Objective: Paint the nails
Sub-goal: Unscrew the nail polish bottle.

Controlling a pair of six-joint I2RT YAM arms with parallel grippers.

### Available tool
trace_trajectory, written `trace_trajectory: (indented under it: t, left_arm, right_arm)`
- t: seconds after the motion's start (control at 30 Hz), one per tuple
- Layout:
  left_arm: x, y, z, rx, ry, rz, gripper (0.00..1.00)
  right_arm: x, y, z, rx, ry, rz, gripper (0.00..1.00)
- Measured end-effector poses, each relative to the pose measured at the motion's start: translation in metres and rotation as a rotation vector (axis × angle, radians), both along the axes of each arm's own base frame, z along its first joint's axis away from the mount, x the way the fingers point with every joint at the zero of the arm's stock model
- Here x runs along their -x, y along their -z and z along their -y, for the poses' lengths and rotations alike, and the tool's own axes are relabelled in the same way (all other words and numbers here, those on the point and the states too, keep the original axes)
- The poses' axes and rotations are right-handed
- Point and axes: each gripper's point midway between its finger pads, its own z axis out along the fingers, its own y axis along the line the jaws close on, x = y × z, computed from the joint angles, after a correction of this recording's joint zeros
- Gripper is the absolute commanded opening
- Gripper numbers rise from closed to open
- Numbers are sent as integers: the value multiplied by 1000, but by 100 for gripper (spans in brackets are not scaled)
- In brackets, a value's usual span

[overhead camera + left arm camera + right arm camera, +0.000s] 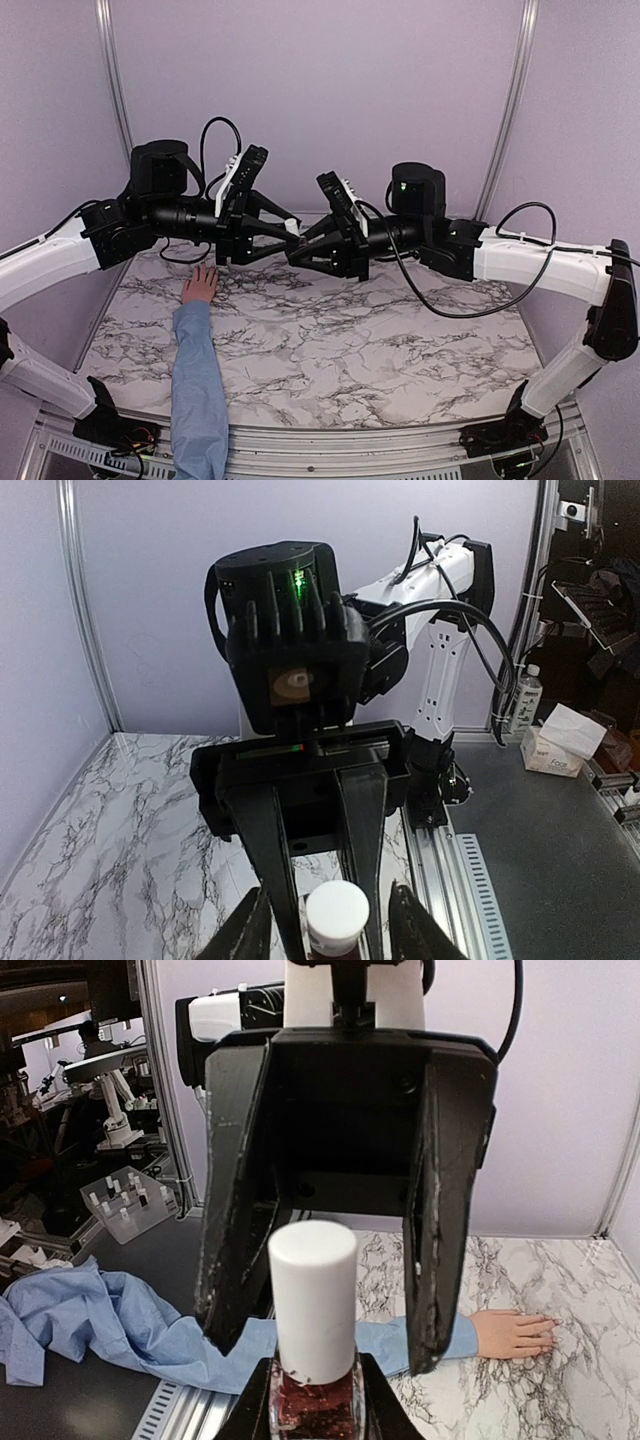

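Note:
A small glass bottle (313, 1407) of dark red polish with a tall white cap (313, 1295) is held above the table, and my right gripper (315, 1400) is shut on its glass body. My left gripper (330, 898) faces it with one finger on each side of the white cap (337, 916). Gaps show on both sides, so it is open. In the top view both grippers meet mid-air, the left gripper (283, 231) against the right gripper (301, 246). A light-skinned hand (201, 285) in a light blue sleeve (196, 380) lies flat at the table's left. Its nails (548, 1334) are barely visible.
The marble table top (360, 340) lies under both arms, with purple walls behind. Off the table, the left wrist view shows a tissue box (556, 748) and a plastic bottle (527, 694). The right wrist view shows crumpled blue cloth (55, 1310) and a rack of small bottles (122, 1198).

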Motion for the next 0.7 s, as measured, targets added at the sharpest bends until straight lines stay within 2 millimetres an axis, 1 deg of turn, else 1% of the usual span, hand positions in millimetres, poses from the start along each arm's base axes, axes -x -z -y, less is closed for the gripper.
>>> trace_trajectory:
  t: [0.17, 0.33, 0.43, 0.57, 0.7]
  left_arm:
    - [1, 3, 0, -11, 4, 3, 28]
    - [-1, 3, -1, -21, -7, 3, 10]
    - [-3, 3, -2, -24, -19, 8, 0]
    - [-10, 4, -2, -32, -64, 4, 0]
    - [-23, 6, -4, -40, -144, -11, 0]
  right_arm:
    - [1, 8, -2, 20, -16, -19, 0]
    - [1, 11, -2, 31, -23, -30, 0]
    - [-2, 11, -2, 34, -7, -31, 0]
    - [-13, 12, -3, 39, 51, -24, 0]
    - [-28, 14, -5, 46, 142, -12, 0]
